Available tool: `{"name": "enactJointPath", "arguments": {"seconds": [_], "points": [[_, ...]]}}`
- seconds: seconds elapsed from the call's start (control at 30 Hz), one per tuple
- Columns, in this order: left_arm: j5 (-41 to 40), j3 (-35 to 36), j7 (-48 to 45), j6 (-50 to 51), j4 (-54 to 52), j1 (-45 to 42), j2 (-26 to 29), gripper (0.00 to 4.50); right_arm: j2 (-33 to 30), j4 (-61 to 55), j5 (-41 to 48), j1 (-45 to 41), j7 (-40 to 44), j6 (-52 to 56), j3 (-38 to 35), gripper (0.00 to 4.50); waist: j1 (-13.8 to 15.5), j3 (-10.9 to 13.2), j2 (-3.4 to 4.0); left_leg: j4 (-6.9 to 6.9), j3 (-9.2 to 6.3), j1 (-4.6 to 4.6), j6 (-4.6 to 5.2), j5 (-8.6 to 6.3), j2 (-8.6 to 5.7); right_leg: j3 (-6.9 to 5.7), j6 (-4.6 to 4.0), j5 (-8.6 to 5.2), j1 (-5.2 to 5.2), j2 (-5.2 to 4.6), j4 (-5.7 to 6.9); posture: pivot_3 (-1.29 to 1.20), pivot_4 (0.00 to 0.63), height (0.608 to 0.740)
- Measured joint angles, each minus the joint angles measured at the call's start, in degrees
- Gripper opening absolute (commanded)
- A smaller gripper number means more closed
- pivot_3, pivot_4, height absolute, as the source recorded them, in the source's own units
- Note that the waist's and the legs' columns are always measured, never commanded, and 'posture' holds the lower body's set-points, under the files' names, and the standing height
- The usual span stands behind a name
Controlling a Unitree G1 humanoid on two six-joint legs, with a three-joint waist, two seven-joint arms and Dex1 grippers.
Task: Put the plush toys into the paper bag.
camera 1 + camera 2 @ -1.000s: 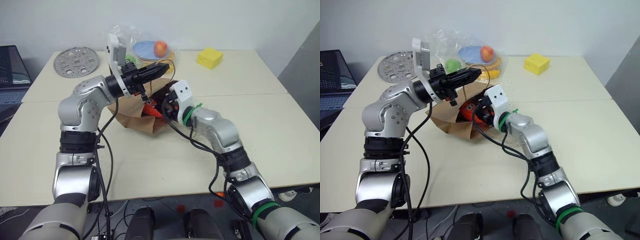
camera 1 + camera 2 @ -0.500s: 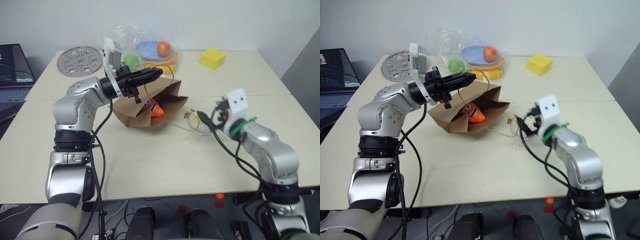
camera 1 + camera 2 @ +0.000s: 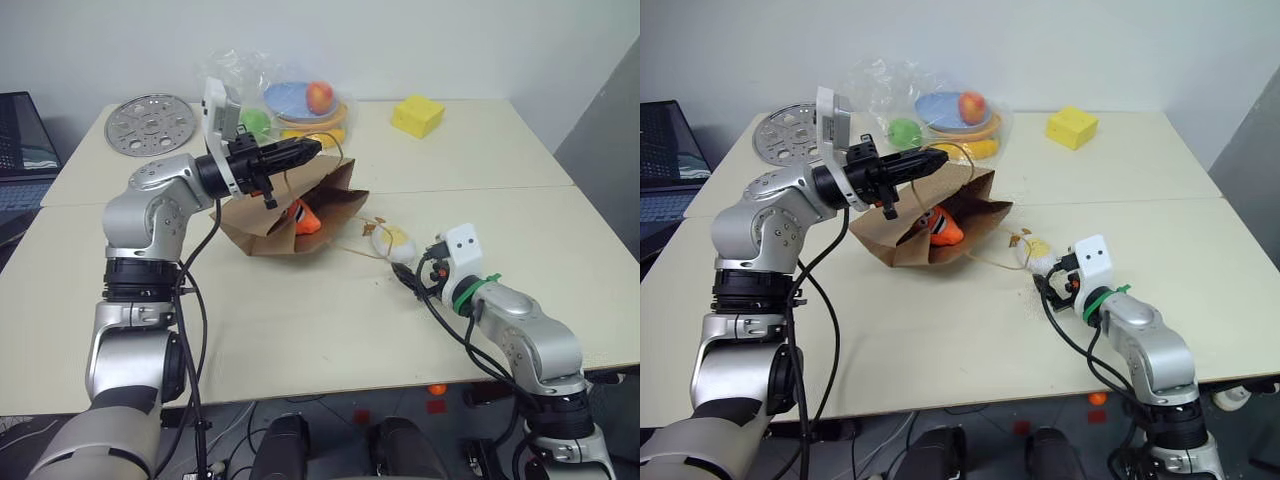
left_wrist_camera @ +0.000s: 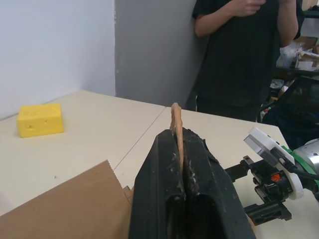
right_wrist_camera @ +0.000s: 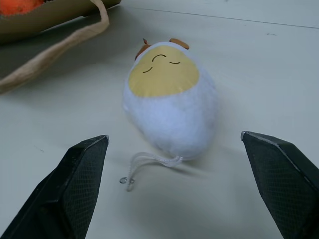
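Orange plush bagged, egg toy loose on the desk [image 3: 300, 330].
I see my left pincer [image 3: 308, 148] clenched on the brown paper bag's [image 3: 270, 232] tan cord handle [image 4: 176, 119]; the orange plush [image 3: 305, 217] sits half-hidden inside. My right pincer [image 5: 184, 196] gapes released just near of the white egg-shaped plush [image 5: 169, 99].

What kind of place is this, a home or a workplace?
Probably a workplace, such as a lab or office. Plain cream tables are pushed together against a bare white wall, a laptop sits at the edge, and a person stands watching near cluttered equipment. Loose test props lie about: a yellow block and a perforated metal disc.
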Motion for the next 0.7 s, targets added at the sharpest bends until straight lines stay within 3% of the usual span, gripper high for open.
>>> {"name": "enactJointPath", "arguments": {"seconds": [0.07, 0.17, 0.5, 0.7], "points": [[0.1, 0.0, 0.0, 0.0, 0.0, 0.0, 0.1, 0.00, -0.1, 2.0, -0.2, -0.7, 0.3, -1.3, 0.4, 4.47, 0.0, 0.0, 0.00, 0.00, -0.01, 0.00, 0.00, 0.00, 0.01, -0.01, 0.00, 0.00, 0.00, 0.01, 0.01, 0.00, 0.150, 0.740], [0.2, 0.0, 0.1, 0.1, -0.2, 0.1, 0.1, 0.00, -0.1, 5.9, -1.1, -1.4, 1.0, -4.5, 1.1, 3.84, 0.0, 0.0, 0.00, 0.00, -0.01, 0.01, 0.00, 0.00, 0.01, -0.01, 0.00, 0.00, 0.00, 0.01, 0.02, 0.00, 0.150, 0.740], [0.2, 0.0, 0.6, 0.6, -0.6, 0.3, 0.4, 0.00, -0.5, 11.6, -2.6, -1.9, 4.3, -13.4, 2.3, 0.17, 0.0, 0.0, 0.00, 0.01, -0.01, 0.01, 0.00, 0.00, 0.02, -0.01, 0.00, 0.00, 0.00, 0.01, 0.05, 0.00, 0.150, 0.740], [0.2, 0.0, 0.8, 0.5, -0.5, 0.3, 0.6, 0.00, -5.2, 7.8, 0.0, -1.5, 6.1, -11.4, -1.7, 0.02, 0.1, 0.0, 0.03, 0.00, 0.00, 0.00, 0.00, 0.00, -0.01, -0.01, 0.00, 0.00, 0.01, -0.03, 0.01, 0.00, 0.150, 0.740]]}}
